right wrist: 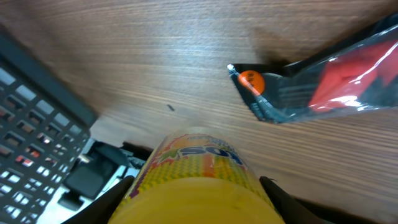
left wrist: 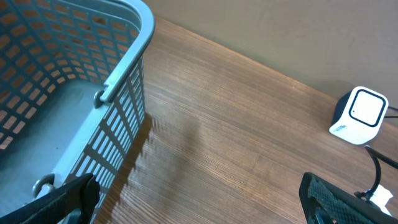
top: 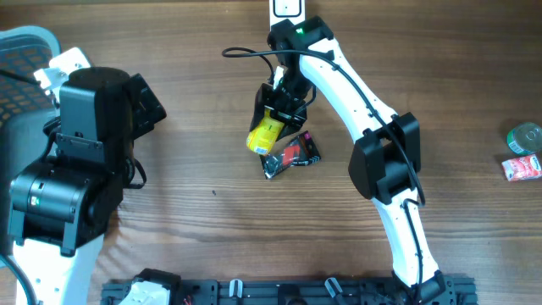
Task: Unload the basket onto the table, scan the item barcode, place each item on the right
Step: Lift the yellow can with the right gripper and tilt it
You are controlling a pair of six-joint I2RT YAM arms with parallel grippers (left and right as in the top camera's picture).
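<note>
At the far left, the blue-grey mesh basket (left wrist: 127,65) is sitting just to the left of the left gripper (left wrist: 198,190), its rim and slatted wall filling that side of the left wrist view. The left gripper is standing wide and holding nothing. Its two black fingers (left wrist: 68,200) are showing at the bottom corners of that view, with only the bare wooden table (left wrist: 217,124) between them. Ahead of it and off to its right, the white scanner (left wrist: 362,112) is resting on the table, well apart from the fingers.

Toward the middle, the right gripper (top: 275,114) is reaching in on its long white arm (top: 373,119) and clamping the yellow container (top: 264,133), with its jaws partly closed around the body. In the right wrist view the container is filling the bottom centre, its coloured label facing the camera and a dark finger hugging each side. It is hanging tilted over the table, and I cannot tell whether its free end is touching the wood. The scanner is lying behind this gripper, on the wrist side. A black-and-red packet (top: 290,154) is lying flat just beside the container's free end, ahead of the fingers and a little to their right.

Far to the right, well apart from the right gripper, a green tin (top: 527,135) and a red sachet (top: 522,168) are lying next to each other.
</note>
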